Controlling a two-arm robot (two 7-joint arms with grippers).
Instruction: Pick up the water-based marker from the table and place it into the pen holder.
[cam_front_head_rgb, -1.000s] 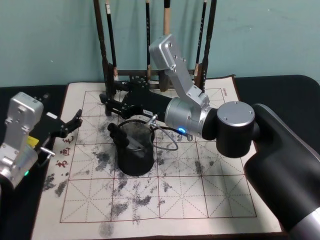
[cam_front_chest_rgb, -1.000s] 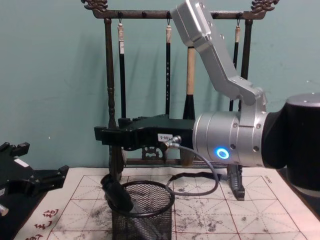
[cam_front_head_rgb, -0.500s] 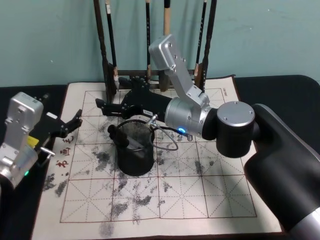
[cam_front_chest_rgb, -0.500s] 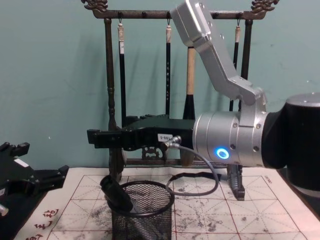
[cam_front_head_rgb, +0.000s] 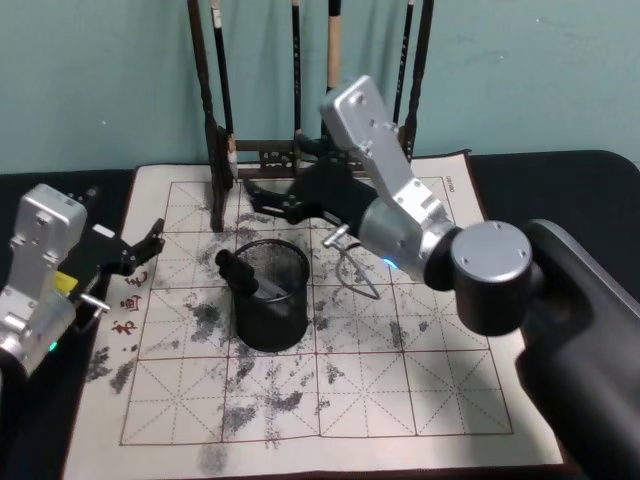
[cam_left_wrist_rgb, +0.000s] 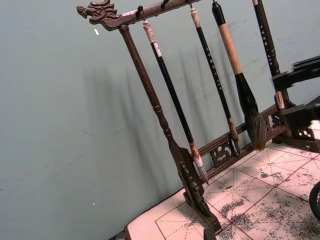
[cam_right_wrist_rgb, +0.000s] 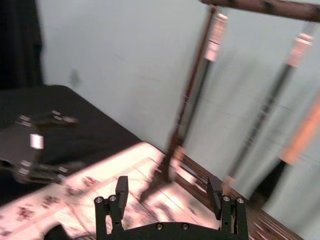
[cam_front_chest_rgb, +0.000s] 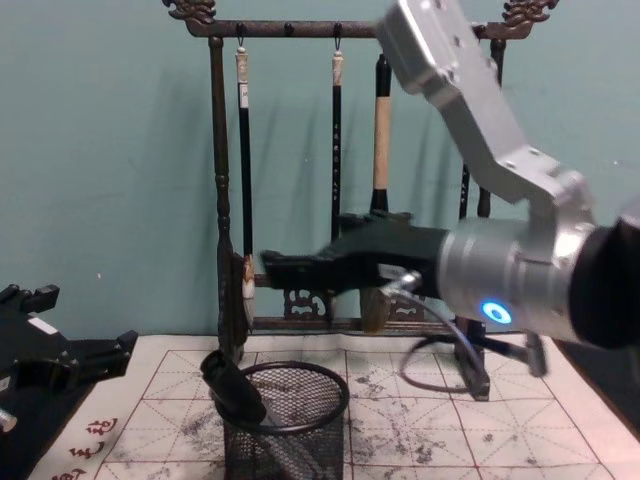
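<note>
In the head view, the black water-based marker (cam_front_head_rgb: 238, 272) stands slanted inside the round black wire-mesh pen holder (cam_front_head_rgb: 270, 296), its cap leaning on the rim at about nine o'clock, so the placing looks done. The right gripper (cam_front_head_rgb: 266, 197) hangs beyond the holder toward twelve o'clock, fingers spread and empty, clear of the rim. The left gripper (cam_front_head_rgb: 140, 247) is parked at nine o'clock, released. The left wrist view faces the tall dark wooden brush rack (cam_left_wrist_rgb: 165, 125), an idle pose. The right wrist view shows two separated fingertips (cam_right_wrist_rgb: 121, 186) holding nothing. In the chest view, the marker (cam_front_chest_rgb: 232, 388) pokes above the rim because it rests diagonally.
</note>
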